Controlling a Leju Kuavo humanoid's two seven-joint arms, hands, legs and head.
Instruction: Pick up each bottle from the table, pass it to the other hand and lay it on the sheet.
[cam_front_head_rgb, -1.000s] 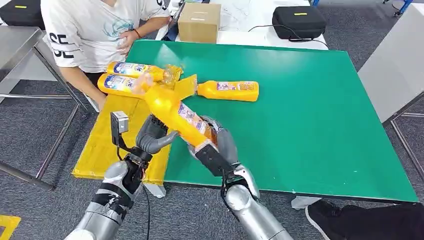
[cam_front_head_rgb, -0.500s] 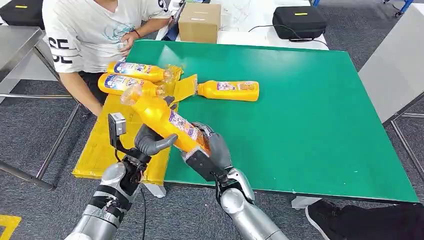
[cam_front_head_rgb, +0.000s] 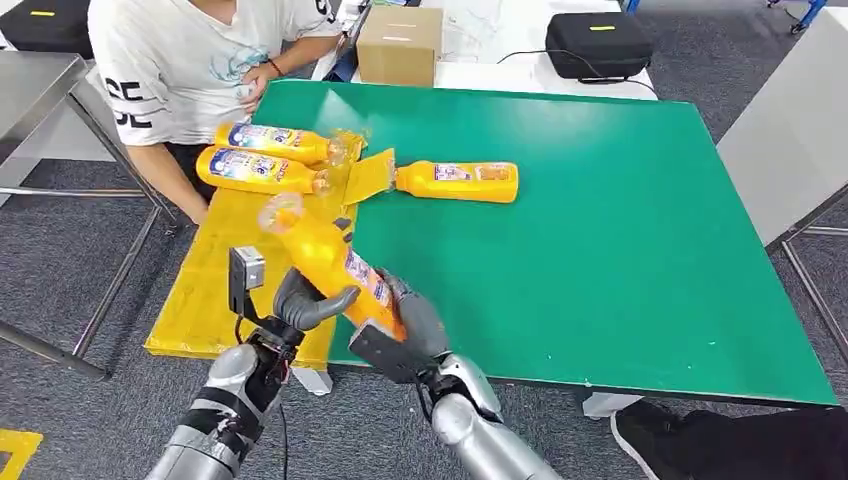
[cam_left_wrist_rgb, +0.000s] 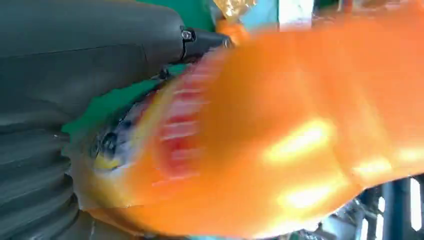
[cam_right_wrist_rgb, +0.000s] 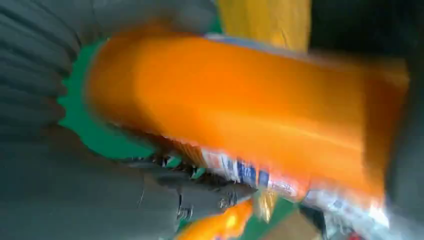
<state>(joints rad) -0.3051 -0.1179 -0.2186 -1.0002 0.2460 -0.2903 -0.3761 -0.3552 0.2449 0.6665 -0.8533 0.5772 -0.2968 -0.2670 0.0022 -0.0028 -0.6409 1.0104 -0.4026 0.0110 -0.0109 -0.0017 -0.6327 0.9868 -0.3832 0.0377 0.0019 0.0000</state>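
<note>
here the left hand clasps the bottle (cam_front_head_rgb: 330, 262) above green table (cam_front_head_rgb: 620, 220); right hand, letting go, only touches it.

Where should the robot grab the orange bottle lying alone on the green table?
Probably around the wide labelled middle of the lone bottle, coming from above. It lies flat on its side on the green table, so both long sides are free for fingers, and its neck narrows toward the yellow sheet.

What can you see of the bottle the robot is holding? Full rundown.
The held bottle is orange-yellow glossy plastic with a colourful printed label around its lower body and a pale, blurred cap end. It is tilted, cap pointing up and away toward the yellow sheet, base low near the table's front edge. The right hand is letting go of its base; the left hand grips it, thumb under its middle. It is off the table.
</note>
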